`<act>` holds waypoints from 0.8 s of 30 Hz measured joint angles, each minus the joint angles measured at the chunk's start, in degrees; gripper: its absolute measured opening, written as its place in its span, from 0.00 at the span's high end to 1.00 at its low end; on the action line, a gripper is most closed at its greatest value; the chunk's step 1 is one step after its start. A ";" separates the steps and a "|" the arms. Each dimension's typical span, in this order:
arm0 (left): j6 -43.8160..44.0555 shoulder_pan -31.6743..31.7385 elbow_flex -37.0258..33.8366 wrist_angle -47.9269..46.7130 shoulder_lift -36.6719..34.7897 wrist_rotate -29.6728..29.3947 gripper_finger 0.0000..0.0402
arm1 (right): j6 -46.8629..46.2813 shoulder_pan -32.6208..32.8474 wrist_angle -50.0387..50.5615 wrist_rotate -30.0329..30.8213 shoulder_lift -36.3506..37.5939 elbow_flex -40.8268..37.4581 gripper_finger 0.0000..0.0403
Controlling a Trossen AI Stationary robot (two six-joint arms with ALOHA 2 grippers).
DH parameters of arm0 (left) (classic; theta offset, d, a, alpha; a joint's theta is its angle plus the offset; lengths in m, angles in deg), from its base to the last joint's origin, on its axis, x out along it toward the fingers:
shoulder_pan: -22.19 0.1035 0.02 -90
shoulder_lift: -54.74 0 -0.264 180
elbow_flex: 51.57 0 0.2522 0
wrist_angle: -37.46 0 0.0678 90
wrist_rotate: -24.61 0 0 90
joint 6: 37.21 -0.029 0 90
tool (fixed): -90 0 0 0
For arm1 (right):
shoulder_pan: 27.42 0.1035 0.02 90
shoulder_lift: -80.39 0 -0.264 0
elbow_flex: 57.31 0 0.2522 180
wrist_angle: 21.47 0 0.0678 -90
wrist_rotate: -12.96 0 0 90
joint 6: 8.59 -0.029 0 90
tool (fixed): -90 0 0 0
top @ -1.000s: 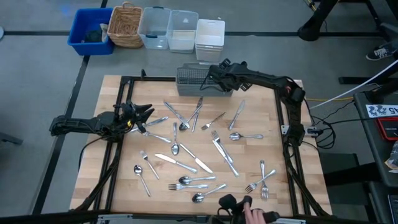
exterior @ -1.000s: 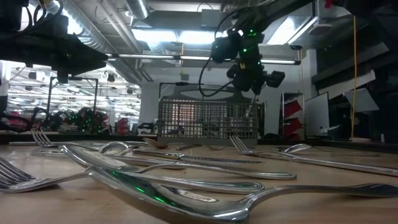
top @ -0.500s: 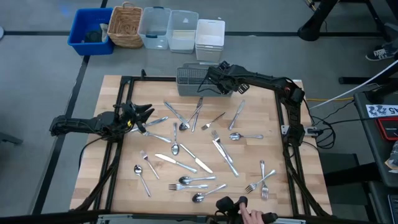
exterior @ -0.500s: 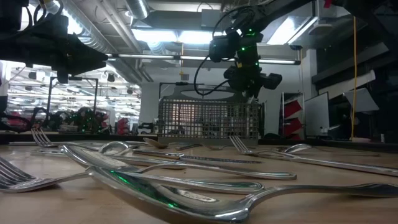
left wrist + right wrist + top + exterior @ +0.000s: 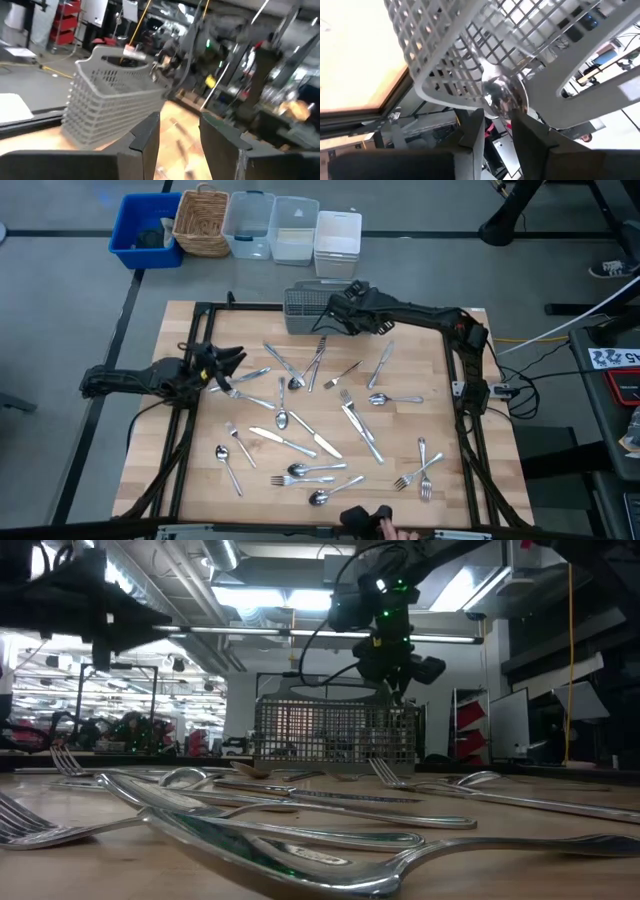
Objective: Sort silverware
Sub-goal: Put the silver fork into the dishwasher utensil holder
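Sorting barely begun: roughly 20 shiny metal forks, spoons and knives (image 5: 300,415) lie spread over the wooden tabletop (image 5: 445,415). 1 grey wire-mesh basket (image 5: 305,310) at the far edge. Right gripper (image 5: 335,308) over its rim, jaws parted, a spoon bowl (image 5: 504,95) between them, apparently dropping in. Left gripper (image 5: 228,363) near the left edge, released, empty.

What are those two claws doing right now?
Left gripper: open, empty.
Right gripper: open over the basket, spoon between its fingers.
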 joint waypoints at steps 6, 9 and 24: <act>3.75 0.00 4.22 -0.10 -0.02 4.54 0.68 | -3.66 2.40 0.01 1.04 0.09 0.00 0.76; 5.71 0.00 6.41 -1.60 0.44 9.22 0.68 | -5.72 3.61 0.01 2.71 0.09 0.00 0.76; 46.48 -0.02 20.71 -21.63 22.04 35.67 0.68 | -33.78 5.30 6.09 6.00 8.10 0.04 0.77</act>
